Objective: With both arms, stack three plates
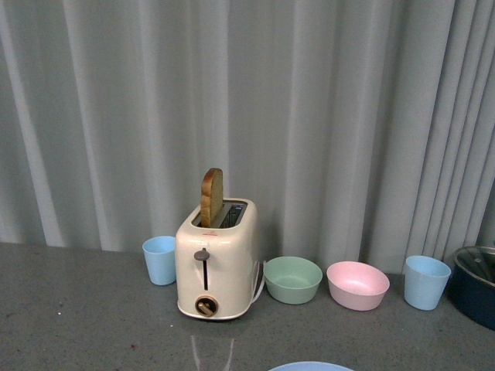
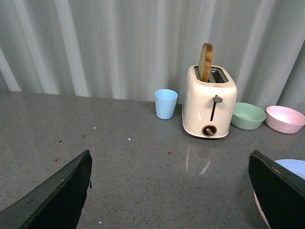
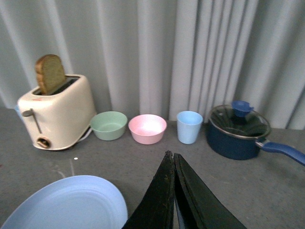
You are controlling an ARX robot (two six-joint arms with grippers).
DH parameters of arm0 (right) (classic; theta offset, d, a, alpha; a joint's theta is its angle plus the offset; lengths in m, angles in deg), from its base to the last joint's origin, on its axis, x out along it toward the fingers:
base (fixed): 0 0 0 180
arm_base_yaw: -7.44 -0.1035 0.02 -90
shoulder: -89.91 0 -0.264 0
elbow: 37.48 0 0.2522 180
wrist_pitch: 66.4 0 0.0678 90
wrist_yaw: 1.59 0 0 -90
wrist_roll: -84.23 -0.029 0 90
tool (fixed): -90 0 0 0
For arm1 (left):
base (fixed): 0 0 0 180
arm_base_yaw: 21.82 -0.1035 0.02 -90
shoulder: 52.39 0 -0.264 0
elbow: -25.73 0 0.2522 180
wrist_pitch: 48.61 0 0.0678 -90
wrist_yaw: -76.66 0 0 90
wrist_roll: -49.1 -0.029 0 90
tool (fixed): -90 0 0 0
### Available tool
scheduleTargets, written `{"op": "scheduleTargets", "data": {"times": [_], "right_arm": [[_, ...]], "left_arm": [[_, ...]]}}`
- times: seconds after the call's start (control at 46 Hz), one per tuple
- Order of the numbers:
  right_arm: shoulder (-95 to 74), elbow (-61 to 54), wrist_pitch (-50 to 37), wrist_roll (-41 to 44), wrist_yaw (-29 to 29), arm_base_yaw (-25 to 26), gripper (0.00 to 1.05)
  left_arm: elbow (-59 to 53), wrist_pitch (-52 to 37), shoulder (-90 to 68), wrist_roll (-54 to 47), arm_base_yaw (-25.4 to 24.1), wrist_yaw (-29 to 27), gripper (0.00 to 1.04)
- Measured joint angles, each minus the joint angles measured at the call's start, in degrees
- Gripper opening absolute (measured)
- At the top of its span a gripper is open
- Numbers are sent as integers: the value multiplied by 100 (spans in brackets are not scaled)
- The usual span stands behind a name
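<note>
Near the worktop's [image 3: 286, 200] front edge, lying flat: light blue plate [image 3: 64, 202]; others out of view. Left fingers [image 2: 55, 198] spread wide, grasping nothing; right fingers [image 3: 164, 200] pressed together, empty. Risking nudging the toaster [image 3: 57, 114] or bowls when reaching.

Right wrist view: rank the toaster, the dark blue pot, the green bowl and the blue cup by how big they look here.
1. toaster
2. dark blue pot, a little smaller in the frame, even with its handle
3. green bowl
4. blue cup

All four stand in roughly one row along the curtain, so nearness to the camera hardly skews this.
</note>
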Motion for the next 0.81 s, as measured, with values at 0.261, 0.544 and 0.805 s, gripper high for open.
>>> {"op": "scheduleTargets", "data": {"times": [0.261, 0.544, 0.805], "right_arm": [[442, -317, 55, 2, 608, 667, 3], [861, -557, 225, 2, 621, 667, 3], [2063, -850, 1176, 4, 632, 671, 3]], "left_arm": [[0, 0, 0, 0, 0, 2, 98], [0, 0, 0, 0, 0, 2, 98], [0, 0, 0, 0, 0, 0, 98]]}}
